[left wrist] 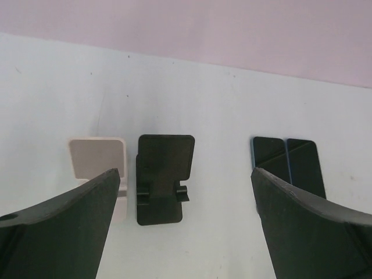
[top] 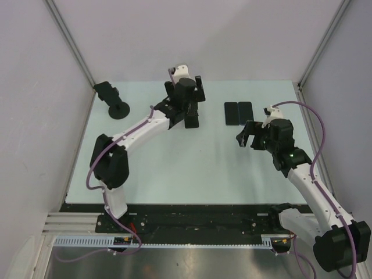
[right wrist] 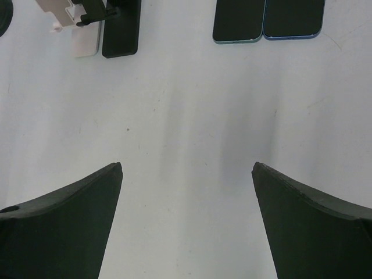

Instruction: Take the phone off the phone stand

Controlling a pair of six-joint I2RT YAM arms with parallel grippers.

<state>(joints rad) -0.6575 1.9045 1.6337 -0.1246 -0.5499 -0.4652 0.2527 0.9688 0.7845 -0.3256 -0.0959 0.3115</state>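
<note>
A black phone stand (left wrist: 164, 174) and a white phone stand (left wrist: 97, 160) stand side by side on the table, both with nothing on them. They also show in the right wrist view, black (right wrist: 122, 32) and white (right wrist: 86, 38). Two dark phones (left wrist: 270, 157) (left wrist: 304, 163) lie flat side by side to the right of the stands, also seen from above (top: 231, 113) (top: 245, 113). My left gripper (left wrist: 185, 172) is open and empty, raised in front of the black stand. My right gripper (right wrist: 186, 165) is open and empty over bare table, nearer than the phones (right wrist: 238, 20).
A black holder on a round base (top: 118, 104) stands at the back left. Side walls and a back wall enclose the table (top: 174, 174). My left arm (top: 145, 128) hides most of the two stands in the top view.
</note>
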